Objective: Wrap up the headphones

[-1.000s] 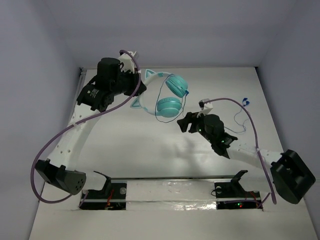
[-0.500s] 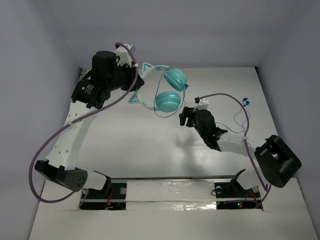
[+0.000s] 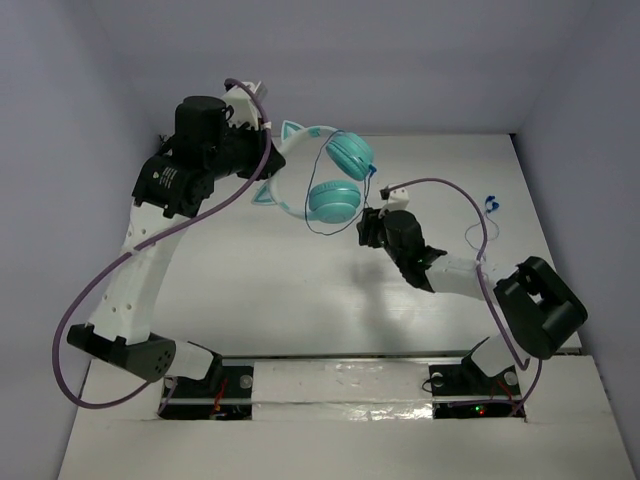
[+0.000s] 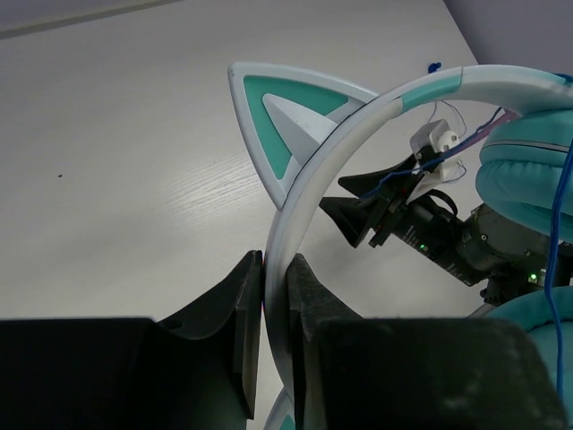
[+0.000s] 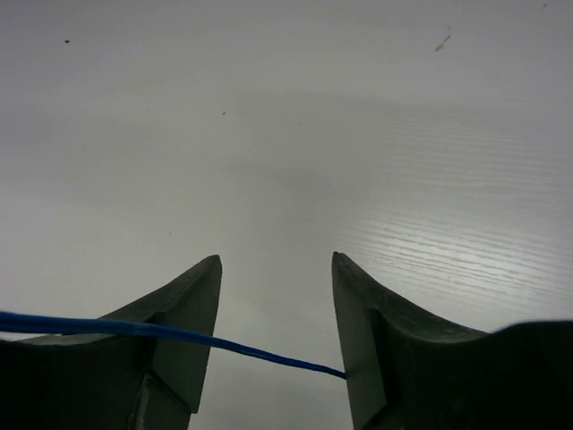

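Observation:
The teal headphones (image 3: 336,200) hang in the air at the back middle, cat-ear headband (image 3: 290,135) to the left, ear cups to the right. My left gripper (image 3: 268,168) is shut on the pale headband (image 4: 295,193); the wrist view shows its jaws (image 4: 275,260) pinching the band just below a cat-ear point. My right gripper (image 3: 368,228) is open just right of the lower ear cup. In its wrist view (image 5: 276,260) the thin blue cord (image 5: 251,349) runs across the gap between the open fingers, low near their base. The cord's plug end (image 3: 490,203) lies on the table at the right.
Thick purple robot cables (image 3: 100,290) loop along both arms. The white tabletop (image 3: 250,290) is bounded by grey walls at the back and sides. A slack stretch of cord (image 3: 478,240) trails on the table behind the right arm.
My left gripper has lifted the headphones up. My right gripper has moved farther back, with its arm folding in.

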`<state>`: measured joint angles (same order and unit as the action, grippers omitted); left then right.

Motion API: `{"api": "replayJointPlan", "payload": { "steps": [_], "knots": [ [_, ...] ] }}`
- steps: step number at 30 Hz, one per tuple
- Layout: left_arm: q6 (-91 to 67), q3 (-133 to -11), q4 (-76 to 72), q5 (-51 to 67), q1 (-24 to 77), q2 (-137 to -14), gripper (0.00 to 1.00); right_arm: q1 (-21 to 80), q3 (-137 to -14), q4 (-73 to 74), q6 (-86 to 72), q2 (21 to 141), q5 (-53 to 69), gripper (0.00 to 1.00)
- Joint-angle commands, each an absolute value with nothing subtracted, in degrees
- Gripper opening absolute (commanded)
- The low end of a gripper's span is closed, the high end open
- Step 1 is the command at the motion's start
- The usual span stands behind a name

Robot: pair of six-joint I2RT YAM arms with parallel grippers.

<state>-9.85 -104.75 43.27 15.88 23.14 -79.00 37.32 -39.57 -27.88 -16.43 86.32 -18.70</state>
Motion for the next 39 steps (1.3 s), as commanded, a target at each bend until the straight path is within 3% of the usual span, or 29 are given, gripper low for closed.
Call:
{"api": "replayJointPlan", "payload": {
  "steps": [1,2,5,6,8,9,12,24,39],
  "knots": [
    [-10.72,-108.98,40.87,16.96,22.85,-78.31,0.0,37.09,-42.71,-29.54,-15.99,88.59,-14.95,0.56],
    [-10.72,-110.55,41.39,16.7,22.33,-78.75,0.0,37.09,-42.45,-29.71,-16.87,88.42,-14.07,0.44],
    [-10.98,-112.76,41.57,17.22,21.8,-79.36,0.0,37.09,-40.35,-31.81,-19.15,87.11,-11.27,0.32],
    [-11.42,-113.2,41.14,18.36,21.8,-79.71,0.0,37.09,-39.73,-32.34,-19.68,86.93,-10.29,0.23],
    [-12.13,-112.68,39.91,20.2,21.1,-79.98,0.0,37.09,-39.2,-32.87,-20.82,87.01,-7.23,0.17],
    [-12.65,-111.54,38.42,21.17,21.09,-80.07,0.0,37.09,-39.29,-32.87,-21.0,87.71,-6.34,0.09],
    [-14.06,-108.56,35.17,24.69,20.04,-80.16,0.0,37.09,-39.55,-32.87,-21.8,88.33,-3.52,0.02],
    [-22.75,-103.01,23.57,33.49,15.12,-79.8,0.0,40.6,-38.58,-32.97,-24.96,84.64,2.99,0.0],
    [-31.64,-92.47,10.91,24.0,10.99,-80.42,0.0,50.09,-40.52,-22.59,-27.77,80.78,-2.2,0.0]
  ]
}}
